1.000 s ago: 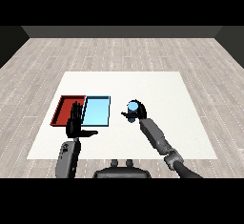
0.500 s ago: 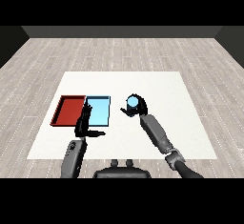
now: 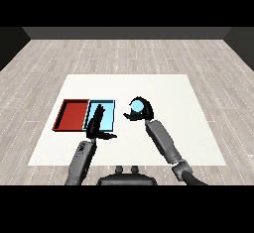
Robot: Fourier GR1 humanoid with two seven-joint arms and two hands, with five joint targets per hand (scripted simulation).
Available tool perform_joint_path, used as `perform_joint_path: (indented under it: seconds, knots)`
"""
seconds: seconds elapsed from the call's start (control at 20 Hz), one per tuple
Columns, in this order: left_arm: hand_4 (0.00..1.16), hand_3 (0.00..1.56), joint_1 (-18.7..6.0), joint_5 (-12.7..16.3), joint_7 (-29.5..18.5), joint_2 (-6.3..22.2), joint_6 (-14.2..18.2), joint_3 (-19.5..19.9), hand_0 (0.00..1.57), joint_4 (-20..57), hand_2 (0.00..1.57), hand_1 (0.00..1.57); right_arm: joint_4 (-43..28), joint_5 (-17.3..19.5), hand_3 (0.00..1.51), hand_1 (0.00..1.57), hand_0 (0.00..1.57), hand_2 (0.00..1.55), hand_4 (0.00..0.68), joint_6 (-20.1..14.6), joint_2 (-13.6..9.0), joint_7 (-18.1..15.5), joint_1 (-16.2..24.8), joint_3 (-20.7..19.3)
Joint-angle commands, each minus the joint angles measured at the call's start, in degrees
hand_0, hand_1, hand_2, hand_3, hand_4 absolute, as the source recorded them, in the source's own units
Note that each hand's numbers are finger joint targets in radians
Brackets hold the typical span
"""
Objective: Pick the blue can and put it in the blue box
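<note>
Left of the blue tray [image 3: 108, 109] you see the red tray [image 3: 72, 114], its edge touching the blue one, and it lies as it did a second ago. Over the blue tray's left part and near edge stands your left hand [image 3: 96, 123], fingers straight and holding nothing, thumb out to the side. That hand has drifted rightward in the last second: it was over the seam between the two trays, and now it covers part of the blue tray itself. Judge that as a nuisance, since it sits where the can must land.

Right of the blue tray, just beside it, your right hand [image 3: 143, 112] has its fingers curled round the blue can [image 3: 137, 107], which looks to be held clear of the white table [image 3: 183, 113]. In that same second the hand and can have stayed in about the same place, a short way right of the tray.

So the pick seems done and the carry has yet to start. What remains, by my reading, is a short move left over the tray's open right half, then a release there, with your left hand moving on right towards the can first.
</note>
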Motion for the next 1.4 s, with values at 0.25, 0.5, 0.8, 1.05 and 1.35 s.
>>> perform_joint_path:
  seconds: [0.25,0.5,0.8,1.05,1.35]
  knots:
    - [0.0,0.0,-5.59,0.42,-3.61,-0.07,4.25,-4.36,0.0,8.18,0.0,0.0,-9.62,3.91,1.41,1.43,1.43,1.43,0.661,0.3,0.91,2.21,7.45,1.66]
    - [0.0,0.0,-6.99,3.26,-0.56,-0.07,8.23,-8.89,0.0,7.58,0.0,0.0,-12.99,3.16,1.41,1.42,1.42,1.44,0.661,-0.53,0.92,4.11,8.12,2.51]
    - [0.0,0.0,-9.56,7.66,-7.18,-0.07,13.93,-15.6,0.0,17.98,0.0,0.0,-9.41,3.84,1.41,1.4,1.4,1.45,0.662,1.21,0.93,2.21,6.65,2.72]
    - [0.0,0.0,-15.88,9.54,-1.67,-0.07,14.46,-15.06,0.0,19.89,0.0,0.0,-16.58,2.95,1.4,1.4,1.4,1.44,0.674,4.17,-0.66,7.41,8.09,2.01]
    - [0.0,0.0,-16.79,10.96,-2.19,-0.07,16.59,-17.75,0.0,19.71,0.0,0.0,-12.5,2.87,1.42,1.39,1.39,1.45,0.681,1.88,0.93,4.48,5.9,3.81]
